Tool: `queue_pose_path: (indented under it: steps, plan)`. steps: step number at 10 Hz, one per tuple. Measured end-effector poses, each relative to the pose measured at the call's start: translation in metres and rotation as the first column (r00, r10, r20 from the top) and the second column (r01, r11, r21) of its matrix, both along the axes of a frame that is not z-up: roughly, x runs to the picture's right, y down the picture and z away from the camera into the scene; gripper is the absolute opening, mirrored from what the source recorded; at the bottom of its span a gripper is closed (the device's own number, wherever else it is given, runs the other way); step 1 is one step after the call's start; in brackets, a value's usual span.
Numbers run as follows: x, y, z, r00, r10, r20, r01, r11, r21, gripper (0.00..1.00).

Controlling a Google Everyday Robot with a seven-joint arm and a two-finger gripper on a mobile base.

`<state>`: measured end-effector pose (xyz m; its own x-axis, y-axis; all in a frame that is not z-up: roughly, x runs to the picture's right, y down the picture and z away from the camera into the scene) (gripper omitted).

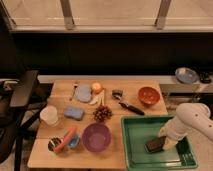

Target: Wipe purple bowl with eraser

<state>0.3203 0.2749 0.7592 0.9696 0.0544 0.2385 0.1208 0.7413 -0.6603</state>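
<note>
The purple bowl (96, 137) sits upright near the front edge of the wooden table (135, 95), left of the green tray (131, 145). The eraser (154, 145), a small dark block, lies near the tray's middle. My white arm comes in from the right and reaches down into the tray. My gripper (165, 140) is at the eraser's right end, right on it. The arm covers much of the gripper.
An orange-red bowl (149, 94) stands at the back right. A pinecone-like clump (102, 113), two light blue sponges (73, 112) (83, 92), a white cup (49, 115), a carrot (65, 138), a black-handled tool (131, 108) and an orange (96, 87) lie about. A black chair (22, 95) stands left.
</note>
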Motion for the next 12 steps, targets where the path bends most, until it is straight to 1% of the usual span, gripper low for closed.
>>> queue_pose_path:
  steps: [1, 2, 3, 4, 6, 7, 8, 9, 10, 12]
  plan:
    - [0.001, -0.011, -0.004, 1.000, 0.003, -0.002, -0.003, 0.9999, 0.016, 0.00]
    - [0.003, -0.028, -0.013, 1.000, -0.001, -0.020, 0.002, 0.9994, 0.035, 0.00]
    - [0.006, -0.049, -0.020, 0.999, -0.002, -0.040, 0.005, 0.9986, 0.053, 0.00]
    - [0.008, -0.075, -0.025, 0.999, -0.002, -0.054, 0.006, 0.9972, 0.074, 0.00]
    - [0.007, -0.111, -0.032, 0.998, -0.006, -0.063, 0.013, 0.9944, 0.105, 0.00]
    - [0.000, -0.127, -0.033, 0.998, -0.021, -0.055, 0.027, 0.9922, 0.121, 0.00]
    - [-0.014, -0.135, -0.032, 0.998, -0.042, -0.036, 0.046, 0.9907, 0.128, 0.00]
    - [-0.032, -0.136, -0.031, 0.998, -0.066, -0.013, 0.067, 0.9892, 0.131, 0.00]
    - [-0.058, -0.135, -0.028, 0.996, -0.093, 0.018, 0.089, 0.9864, 0.138, 0.00]
    - [-0.102, -0.131, -0.026, 0.987, -0.146, 0.071, 0.135, 0.9806, 0.142, 0.00]
